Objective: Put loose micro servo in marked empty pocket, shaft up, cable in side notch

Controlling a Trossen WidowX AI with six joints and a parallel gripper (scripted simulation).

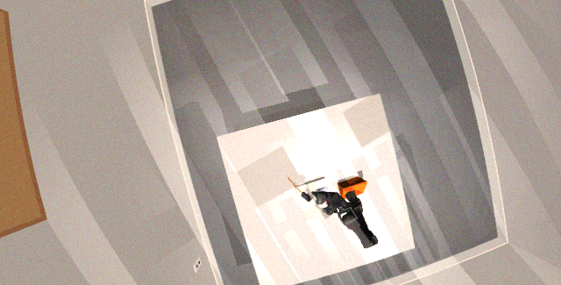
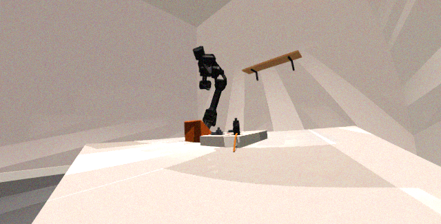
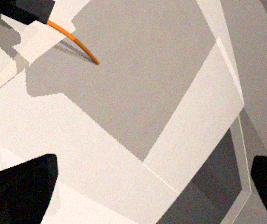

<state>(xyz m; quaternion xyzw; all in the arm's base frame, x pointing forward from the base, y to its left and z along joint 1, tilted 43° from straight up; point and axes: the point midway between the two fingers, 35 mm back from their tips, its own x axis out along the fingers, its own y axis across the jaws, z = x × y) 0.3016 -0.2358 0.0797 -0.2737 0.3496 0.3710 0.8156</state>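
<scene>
The loose micro servo [image 1: 306, 196] [image 2: 236, 127] [image 3: 21, 9] is black and shows as a tall upright shape at the near corner of the deck [image 2: 211, 140] in the exterior view. Its orange cable [image 1: 294, 185] [image 2: 235, 143] [image 3: 76, 40] runs out past the deck's corner and hangs down. The servo's shaft and ears are too small to make out. The marked pocket cannot be made out, as the arm covers much of the deck in the top view. My gripper [image 3: 157, 167] is open and empty, raised above the table, with the servo at the upper left of the wrist view.
An orange box [image 1: 354, 187] [image 2: 193, 131] stands beside the deck, close to the arm's base. A small dark part [image 2: 218, 131] sits on the deck left of the servo in the exterior view. A wooden shelf [image 2: 273, 62] is on the wall behind.
</scene>
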